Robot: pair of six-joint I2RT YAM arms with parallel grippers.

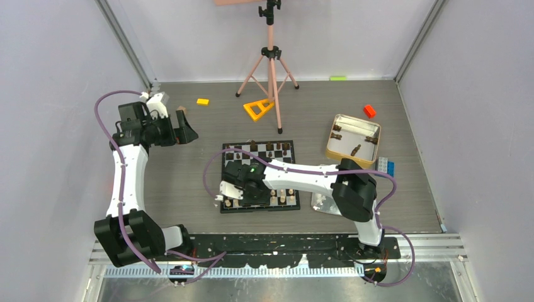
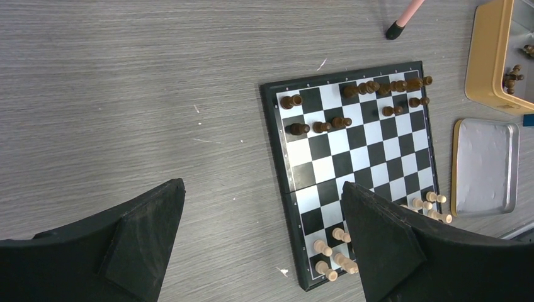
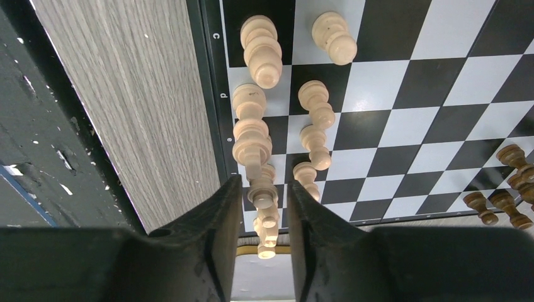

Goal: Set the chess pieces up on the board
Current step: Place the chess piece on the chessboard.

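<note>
The chessboard (image 1: 259, 165) lies in the middle of the table. Dark brown pieces (image 1: 269, 147) stand along its far rows and light tan pieces (image 1: 286, 198) along its near edge. My right gripper (image 1: 232, 196) hangs low over the board's near-left part. In the right wrist view its jaws (image 3: 264, 182) straddle one upright tan piece (image 3: 263, 192) in the edge row, with a thin gap on each side. My left gripper (image 1: 186, 132) is wide open and empty, raised above the table left of the board (image 2: 352, 163). Its wrist view shows dark pieces (image 2: 371, 87) and tan pieces (image 2: 334, 255).
A gold-rimmed tin (image 1: 334, 141) holding a few dark pieces sits right of the board. A silver tray (image 2: 485, 167) lies near it, partly under the right arm. A pink tripod (image 1: 271, 63) stands behind the board. Coloured blocks (image 1: 259, 109) lie around the far side of the table.
</note>
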